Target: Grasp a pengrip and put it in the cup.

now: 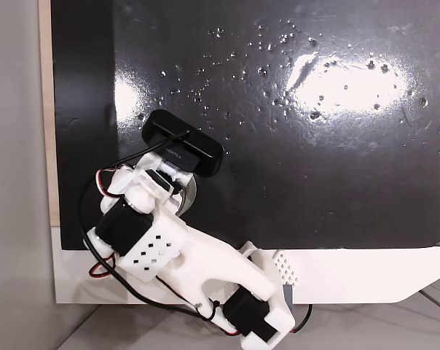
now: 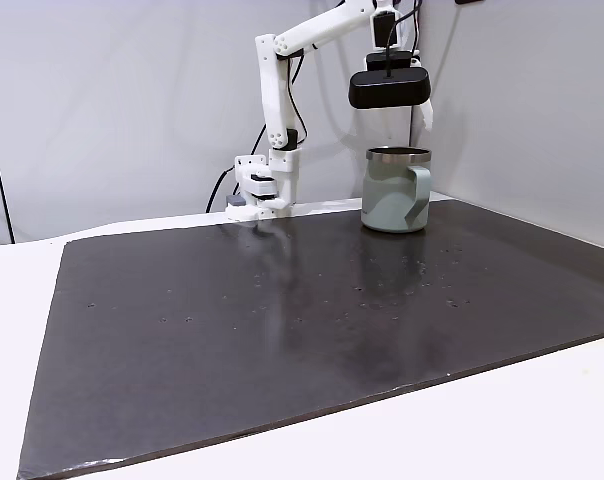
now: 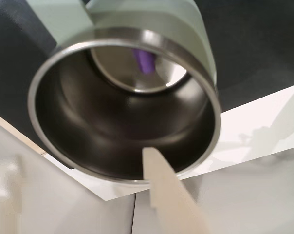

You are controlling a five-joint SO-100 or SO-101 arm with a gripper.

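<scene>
**Pengrip lying inside the cup, arm hovering above**

The task is looking all but finished. In the wrist view, the pengrip is resting on the shiny steel floor of the cup, seen straight down through the round rim. It is showing as a small lilac-purple stub, slightly blurred, far shorter than the cup is wide, and lying toward the far side of the base.

A single pale finger of the gripper is reaching in from the bottom edge of that view, hanging above the cup's rim and carrying nothing. Whether the jaws are spread wide or closed cannot be told, since just one finger is showing.

In a fixed view from the side, the sage-green cup is standing upright at the back of the dark mat, its loop handle facing the camera, with the arm's head poised directly above it. What is probably left is only drawing the arm away.
</scene>
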